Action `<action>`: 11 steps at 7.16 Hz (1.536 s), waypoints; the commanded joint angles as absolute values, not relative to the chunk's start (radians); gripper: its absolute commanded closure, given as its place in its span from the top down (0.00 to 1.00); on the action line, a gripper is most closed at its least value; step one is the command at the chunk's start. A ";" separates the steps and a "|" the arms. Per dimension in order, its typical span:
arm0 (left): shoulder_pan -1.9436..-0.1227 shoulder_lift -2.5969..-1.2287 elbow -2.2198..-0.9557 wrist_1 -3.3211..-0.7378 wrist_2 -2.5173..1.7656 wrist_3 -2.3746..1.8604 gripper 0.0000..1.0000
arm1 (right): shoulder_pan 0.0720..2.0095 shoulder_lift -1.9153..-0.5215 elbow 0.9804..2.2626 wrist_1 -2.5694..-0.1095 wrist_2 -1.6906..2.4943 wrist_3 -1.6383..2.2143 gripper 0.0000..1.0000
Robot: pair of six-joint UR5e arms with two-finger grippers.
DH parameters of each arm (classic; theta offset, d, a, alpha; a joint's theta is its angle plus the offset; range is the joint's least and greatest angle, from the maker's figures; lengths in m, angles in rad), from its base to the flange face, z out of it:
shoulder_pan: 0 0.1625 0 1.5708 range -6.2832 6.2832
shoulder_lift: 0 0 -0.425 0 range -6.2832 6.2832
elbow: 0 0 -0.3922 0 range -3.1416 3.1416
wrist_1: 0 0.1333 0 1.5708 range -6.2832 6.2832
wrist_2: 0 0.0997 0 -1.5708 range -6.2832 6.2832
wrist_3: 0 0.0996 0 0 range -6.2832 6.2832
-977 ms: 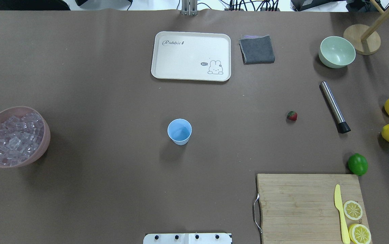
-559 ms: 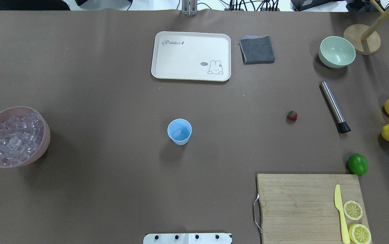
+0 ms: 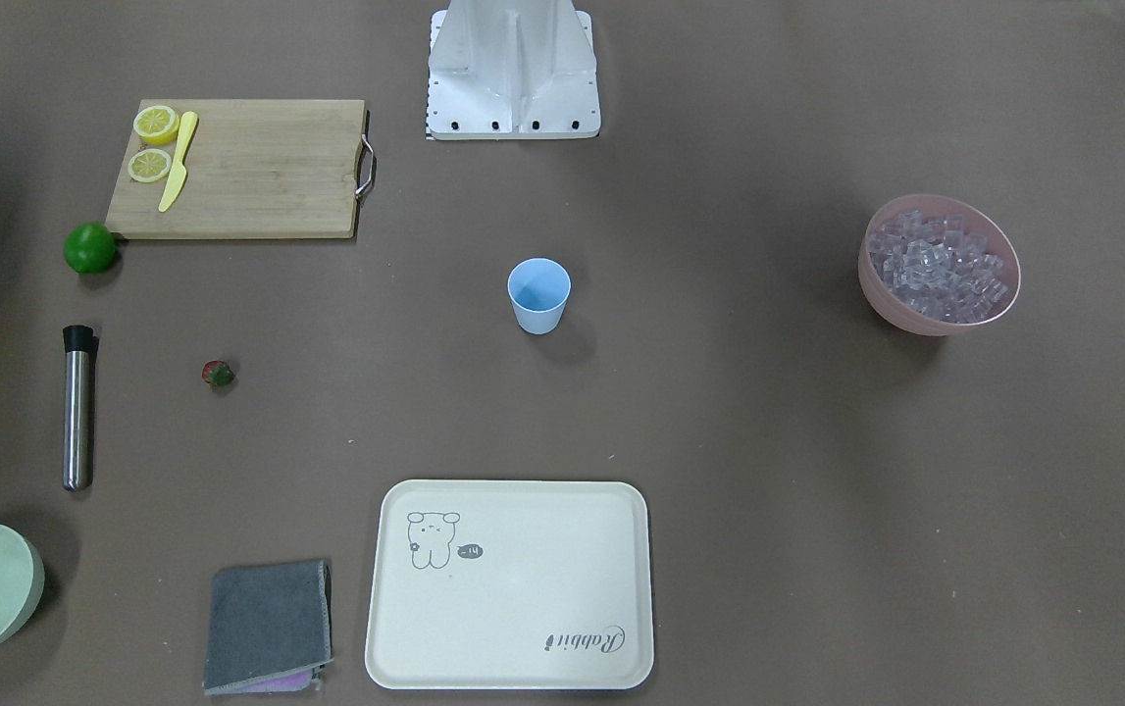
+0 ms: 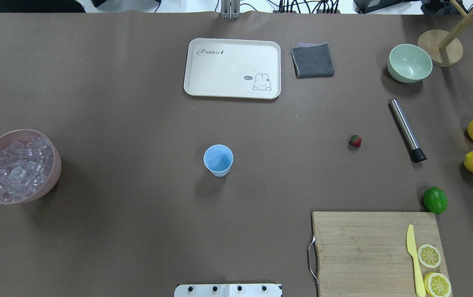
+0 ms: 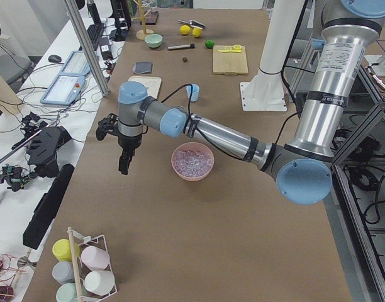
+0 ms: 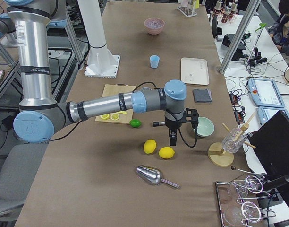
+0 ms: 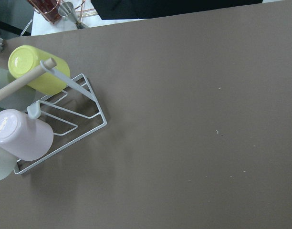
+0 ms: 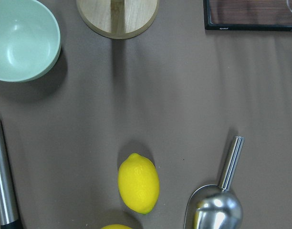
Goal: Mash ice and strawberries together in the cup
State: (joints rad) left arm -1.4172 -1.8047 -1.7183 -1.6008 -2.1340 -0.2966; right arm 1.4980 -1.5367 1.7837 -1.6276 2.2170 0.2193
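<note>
Small light blue plastic cup (image 4: 218, 160) upright on the brown counter (image 4: 137, 231); small red strawberry (image 4: 355, 141) well to its right, steel muddler (image 4: 406, 128) beyond; clear ice cubes (image 4: 15, 170) heaped in a pink bowl (image 4: 54, 173) well to its left. State of left jaws and right jaws: open or closed, cannot tell. Layout unchanged from the earlier overhead frames.

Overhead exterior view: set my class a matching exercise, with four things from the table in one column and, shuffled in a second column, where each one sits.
Column 1
1. light blue plastic cup
2. small red strawberry
3. clear ice cubes
4. yellow plastic knife

Column 2
A. on the wooden cutting board
B. heaped in the pink bowl
C. upright and empty, mid-table
D. loose on the table, near the steel rod

Pairs: 1-C, 2-D, 3-B, 4-A
</note>
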 commanded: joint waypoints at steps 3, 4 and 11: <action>-1.359 -1.740 -1.811 -1.617 -2.198 -0.191 0.98 | 1.497 -1.528 1.824 -1.626 2.223 0.215 1.00; -1.356 -1.717 -1.816 -1.634 -2.221 -0.183 0.98 | 1.497 -1.526 1.828 -1.625 2.218 0.213 1.00; -1.016 -1.553 -1.815 -2.096 -2.221 -0.105 0.98 | 1.499 -1.582 1.862 -1.628 2.226 0.224 1.00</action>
